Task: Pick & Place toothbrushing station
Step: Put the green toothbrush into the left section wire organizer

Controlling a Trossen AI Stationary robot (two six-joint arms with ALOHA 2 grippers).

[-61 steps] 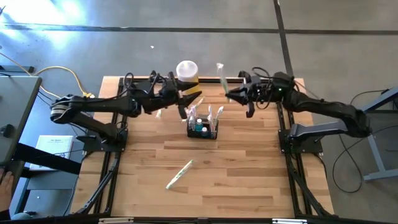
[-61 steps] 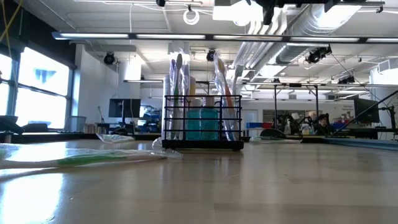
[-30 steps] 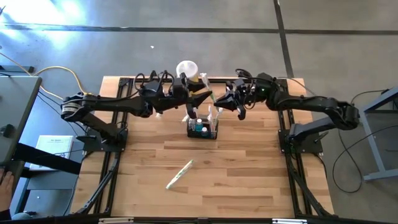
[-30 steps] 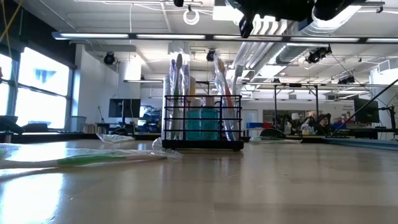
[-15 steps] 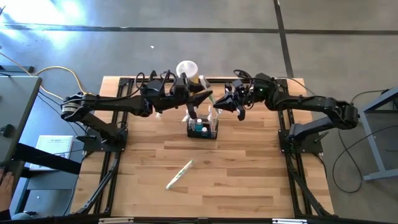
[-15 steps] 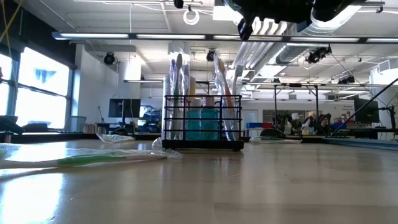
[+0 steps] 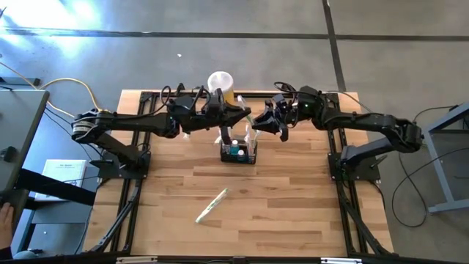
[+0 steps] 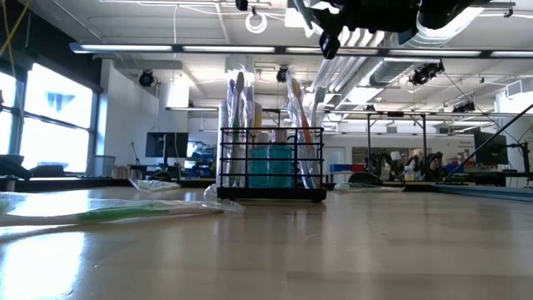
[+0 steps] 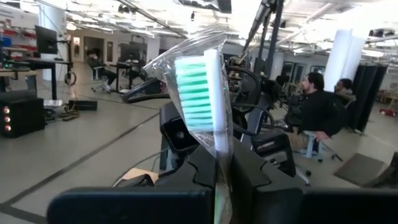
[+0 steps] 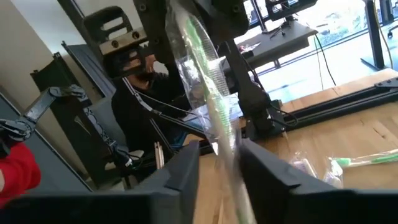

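Overhead: both end effectors, left (image 7: 236, 115) and right (image 7: 258, 122), meet above the caddy (image 7: 239, 152) at the counter's (image 7: 293, 213) far middle. Low view: caddy upright. Wrist views: the left grips a wrapped toothbrush (image 9: 208, 93), the right is releasing it. Lower it vertically, clear of the brushes already in.

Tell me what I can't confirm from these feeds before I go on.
- Left gripper and right gripper: cut off by the low view's top edge.
- Wrapped toothbrush: its lower end is hidden behind the fingers in the left wrist view.
- Black wire basket: what sits behind the teal item is hidden in the low view.
- Canister: partly covered by the left arm.
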